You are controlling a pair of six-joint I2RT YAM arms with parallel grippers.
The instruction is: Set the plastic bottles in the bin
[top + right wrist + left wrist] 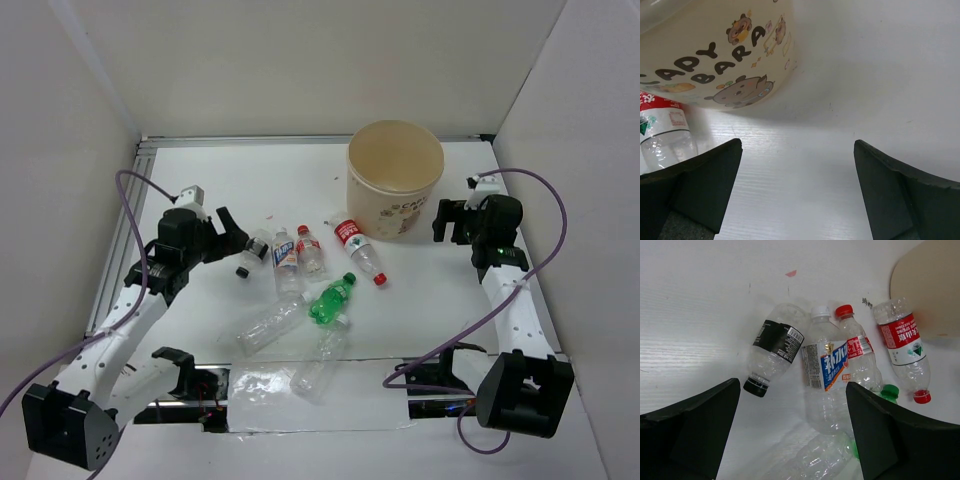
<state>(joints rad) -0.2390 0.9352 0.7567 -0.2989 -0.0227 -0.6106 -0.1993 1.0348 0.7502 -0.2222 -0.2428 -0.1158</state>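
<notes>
Seven plastic bottles lie on their sides on the white table (pixel 230 180), all outside the one bin (pixel 396 212), which stands upright near the far edge toward the right corner. Four lie in a row mid-table: a black-capped bottle (pixel 771 352), a white-capped bottle (pixel 824 375), a red-capped bottle (pixel 857 357) and a red-labelled bottle (pixel 902 347) nearest the bin. Nearer the front edge lie one green bottle (pixel 332 298) and two clear ones, a left clear bottle (pixel 270 325) and a near clear bottle (pixel 320 365). The left gripper (pixel 232 238) hangs above the black-capped bottle, jaws spread and empty. The right gripper (pixel 448 220) sits just right of the bin, jaws likewise apart, holding nothing.
</notes>
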